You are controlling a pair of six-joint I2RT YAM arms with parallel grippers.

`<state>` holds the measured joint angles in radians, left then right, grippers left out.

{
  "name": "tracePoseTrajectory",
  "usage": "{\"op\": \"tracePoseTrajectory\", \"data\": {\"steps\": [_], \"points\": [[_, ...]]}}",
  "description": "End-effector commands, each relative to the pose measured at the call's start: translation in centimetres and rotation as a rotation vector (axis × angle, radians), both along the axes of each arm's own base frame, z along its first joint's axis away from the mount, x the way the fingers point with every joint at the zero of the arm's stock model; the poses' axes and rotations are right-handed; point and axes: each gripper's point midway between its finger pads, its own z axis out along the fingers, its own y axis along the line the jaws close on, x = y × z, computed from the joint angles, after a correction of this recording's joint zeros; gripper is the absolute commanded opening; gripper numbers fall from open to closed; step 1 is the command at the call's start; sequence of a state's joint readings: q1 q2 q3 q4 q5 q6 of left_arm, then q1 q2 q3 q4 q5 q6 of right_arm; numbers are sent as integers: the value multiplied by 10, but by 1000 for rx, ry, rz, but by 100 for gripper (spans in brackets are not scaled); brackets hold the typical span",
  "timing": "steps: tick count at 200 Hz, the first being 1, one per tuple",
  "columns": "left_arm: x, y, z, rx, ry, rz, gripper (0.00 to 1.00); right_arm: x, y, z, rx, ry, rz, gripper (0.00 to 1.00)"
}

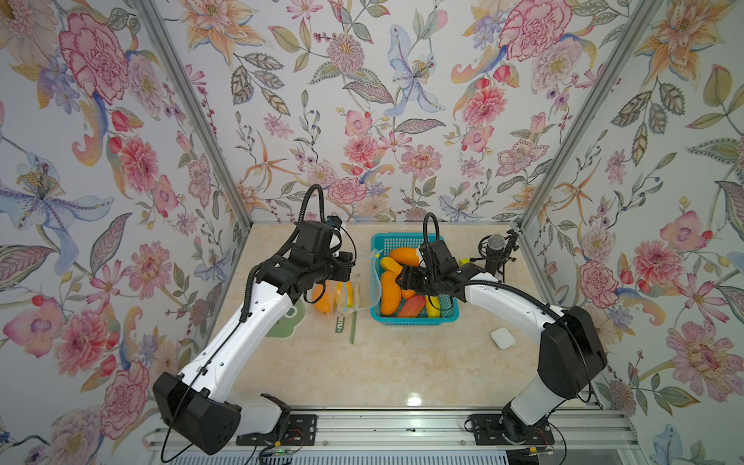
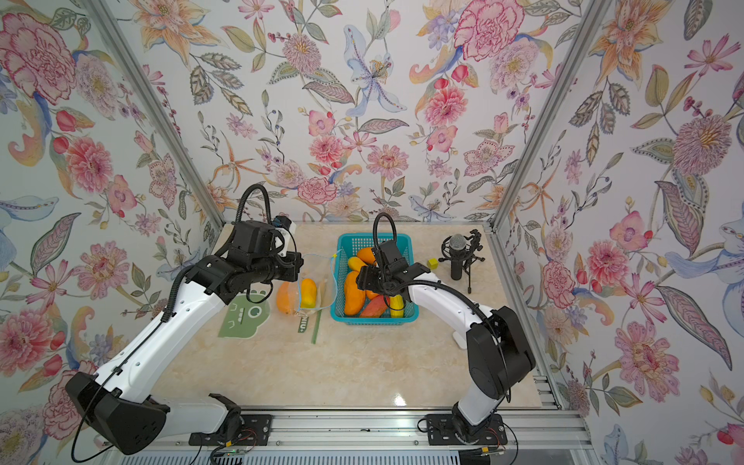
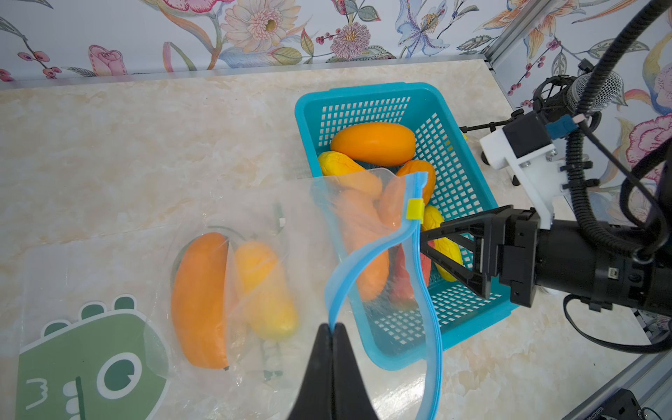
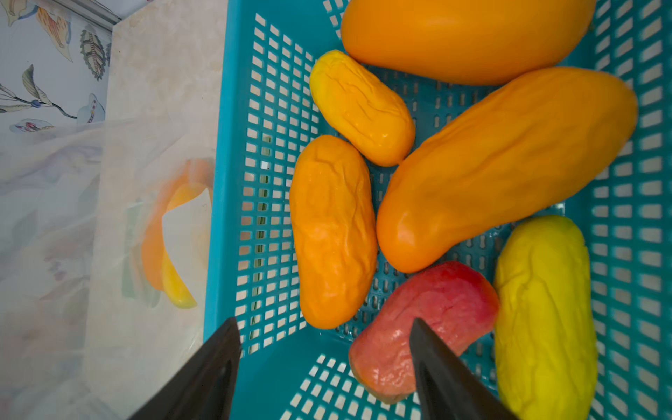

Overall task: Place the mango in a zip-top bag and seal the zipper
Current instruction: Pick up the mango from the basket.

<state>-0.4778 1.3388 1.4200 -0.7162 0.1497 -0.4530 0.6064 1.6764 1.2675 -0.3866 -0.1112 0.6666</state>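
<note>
My left gripper [image 3: 331, 327] is shut on the blue zipper rim [image 3: 349, 265] of a clear zip-top bag [image 3: 291, 218] and holds its mouth up and open. A yellow slider [image 3: 414, 210] sits on the rim. A yellow-orange mango [image 3: 267, 291] lies inside the bag [image 2: 318, 282]. An orange mango [image 3: 200, 298] lies beside it; I cannot tell whether it is inside. My right gripper [image 4: 323, 322] is open and empty over the teal basket [image 4: 218, 182], above a red mango [image 4: 429, 320] and an orange one [image 4: 332, 232]. Its fingertips are close to the bag's rim.
The basket [image 2: 374, 320] holds several mangoes, with a yellow one [image 4: 545, 309] among them. A microphone on a stand [image 2: 457, 245] and a yellow cube [image 2: 432, 263] stand at the back right. A green dinosaur sheet [image 2: 243, 318] lies left of the bag. A white pad [image 1: 503, 338] lies by the right arm.
</note>
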Motion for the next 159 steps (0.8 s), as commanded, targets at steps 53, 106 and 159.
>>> {"op": "tracePoseTrajectory", "data": {"steps": [53,106,159], "points": [[-1,8,4,1,-18,24,0,9,27,-24,22,67,63,79],[-1,7,3,-2,-18,24,0,12,37,-42,25,103,69,79],[0,6,4,-4,-20,21,0,18,44,-59,27,127,75,78]]}}
